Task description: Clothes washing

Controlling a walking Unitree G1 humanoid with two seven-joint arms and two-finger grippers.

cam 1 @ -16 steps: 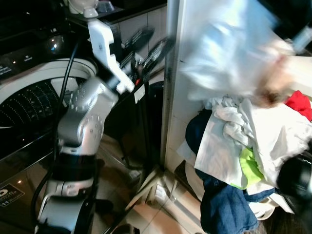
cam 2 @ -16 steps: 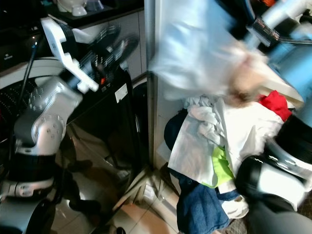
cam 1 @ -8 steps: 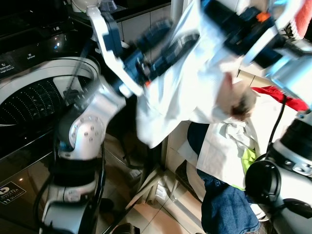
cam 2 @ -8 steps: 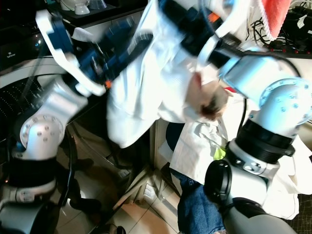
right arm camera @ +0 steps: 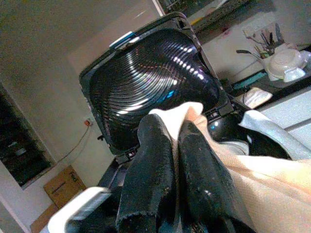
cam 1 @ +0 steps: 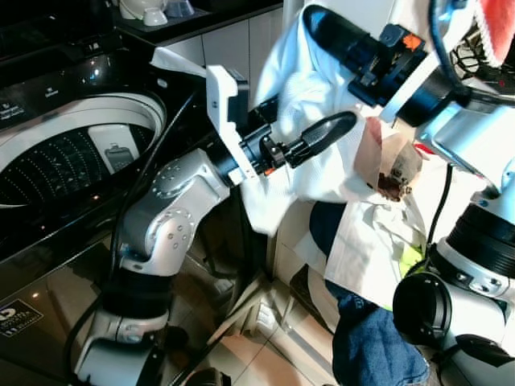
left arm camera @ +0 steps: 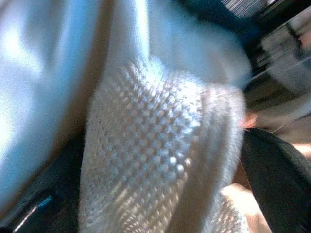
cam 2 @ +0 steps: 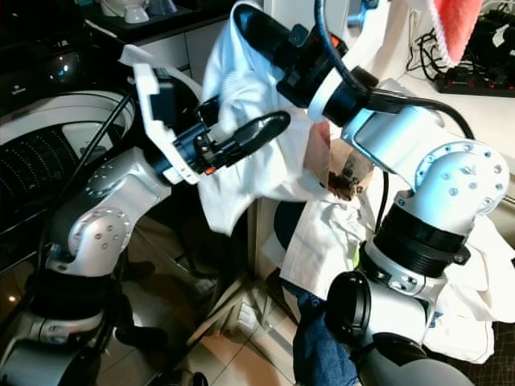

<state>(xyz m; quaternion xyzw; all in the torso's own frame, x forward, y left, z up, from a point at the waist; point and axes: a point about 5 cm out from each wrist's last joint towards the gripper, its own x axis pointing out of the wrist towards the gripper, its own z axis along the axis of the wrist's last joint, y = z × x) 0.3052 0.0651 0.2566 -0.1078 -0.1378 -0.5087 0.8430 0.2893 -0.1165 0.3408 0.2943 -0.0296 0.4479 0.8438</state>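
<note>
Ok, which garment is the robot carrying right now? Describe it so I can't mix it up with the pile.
Look right of the open top-load washer, above the laundry pile. The white shirt hangs in the air, pinched by the right hand, with the left hand against it. Unlike the piled clothes, it is lifted clear.

A black countertop [cam 1: 193, 18] runs along the back, behind the washer, with white bowls [cam 1: 145, 10] standing on it and pale cabinet doors [cam 1: 233, 40] below. Right of the countertop, past a white wall edge, a red cloth [cam 2: 455, 28] hangs above a tangle of black cables [cam 2: 483, 56]. Well below the countertop lies glossy tiled floor [cam 1: 249, 354]. A cardboard box [right arm camera: 60, 187] sits by a wall.
</note>
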